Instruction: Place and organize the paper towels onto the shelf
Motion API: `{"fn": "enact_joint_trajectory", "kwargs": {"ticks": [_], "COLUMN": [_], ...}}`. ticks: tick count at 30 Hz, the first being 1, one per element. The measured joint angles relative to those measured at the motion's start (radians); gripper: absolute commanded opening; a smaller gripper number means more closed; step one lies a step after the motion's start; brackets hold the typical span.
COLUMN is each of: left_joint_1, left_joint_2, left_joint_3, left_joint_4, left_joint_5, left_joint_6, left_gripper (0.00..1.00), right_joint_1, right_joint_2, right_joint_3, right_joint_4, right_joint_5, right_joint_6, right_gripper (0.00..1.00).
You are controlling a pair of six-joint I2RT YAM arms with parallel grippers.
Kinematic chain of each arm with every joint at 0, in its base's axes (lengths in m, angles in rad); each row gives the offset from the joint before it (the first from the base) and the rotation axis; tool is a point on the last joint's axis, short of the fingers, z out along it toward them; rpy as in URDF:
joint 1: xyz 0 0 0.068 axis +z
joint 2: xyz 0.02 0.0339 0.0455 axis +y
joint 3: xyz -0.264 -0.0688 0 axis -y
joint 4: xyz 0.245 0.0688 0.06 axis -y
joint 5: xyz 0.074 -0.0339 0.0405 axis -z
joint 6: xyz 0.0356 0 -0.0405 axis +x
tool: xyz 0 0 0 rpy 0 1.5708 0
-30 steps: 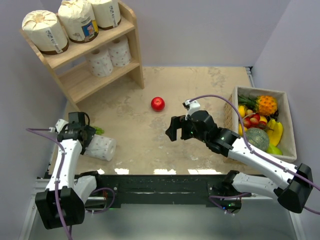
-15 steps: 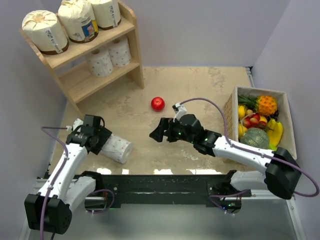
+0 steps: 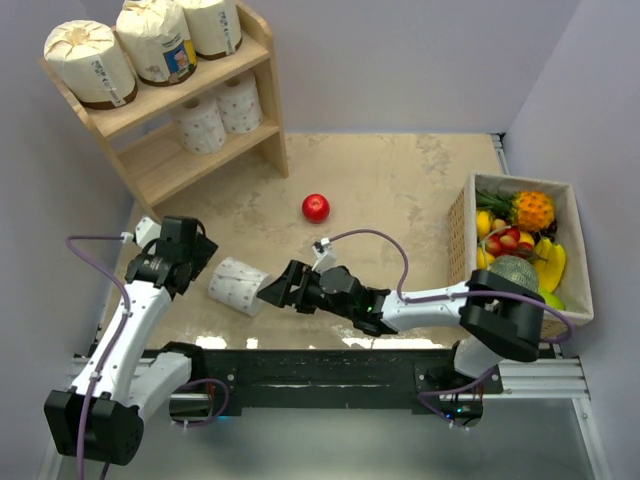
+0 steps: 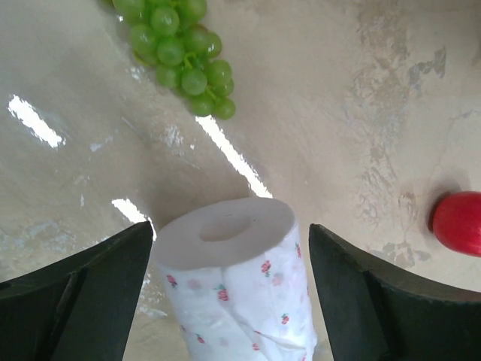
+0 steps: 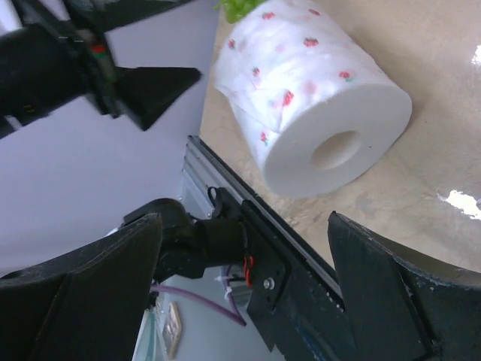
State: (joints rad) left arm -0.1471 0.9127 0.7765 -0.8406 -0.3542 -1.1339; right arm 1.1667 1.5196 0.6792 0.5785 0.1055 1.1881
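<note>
Near the table's front edge, one bare roll (image 3: 238, 285) is flanked by the left gripper (image 4: 231, 228) and right gripper (image 3: 272, 292). Both sets of fingers are spread, and the roll seemingly is not touched. Pickup is judged pending: the roll must be clamped, then carried to the shelf (image 3: 160, 165).

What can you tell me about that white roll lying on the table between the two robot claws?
The paper towel roll is soft white paper printed with tiny red flowers, wound around a hollow core that shows at both flat ends. A loose outer sheet edge wrinkles along its side. It lies on its side on the beige table, one end toward each arm. The left gripper and right gripper are both open, with fingers spread to either side of it; neither appears to clamp it.
</note>
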Motion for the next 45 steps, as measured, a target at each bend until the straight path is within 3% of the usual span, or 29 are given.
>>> {"fn": "enact_joint_trajectory", "kwargs": {"ticks": [8,17,31,45], "left_joint_1": [0.0,0.0,0.0,0.0], "left_joint_2": [-0.007,-0.112,-0.115,-0.113], "left_joint_3": [0.031,-0.039,-0.073,-0.085], "left_joint_4": [0.076,0.259,0.302,0.309], "left_joint_5": [-0.158,-0.138,-0.132,-0.148], "left_joint_6": [0.18,0.414,0.478,0.529], "left_gripper": [0.88,0.88,0.89,0.89], "right_joint_1": [0.0,0.0,0.0,0.0], "right_joint_2": [0.189,0.29,0.346,0.412], "right_joint_3": [0.032,0.132,0.169,0.187], "right_joint_4": [0.127,0.216,0.222,0.308], "right_joint_5": [-0.003,-0.005,-0.007,-0.001], "right_joint_6": [0.03,0.022,0.056,0.074], "right_gripper": [0.89,0.85,0.89,0.79]}}
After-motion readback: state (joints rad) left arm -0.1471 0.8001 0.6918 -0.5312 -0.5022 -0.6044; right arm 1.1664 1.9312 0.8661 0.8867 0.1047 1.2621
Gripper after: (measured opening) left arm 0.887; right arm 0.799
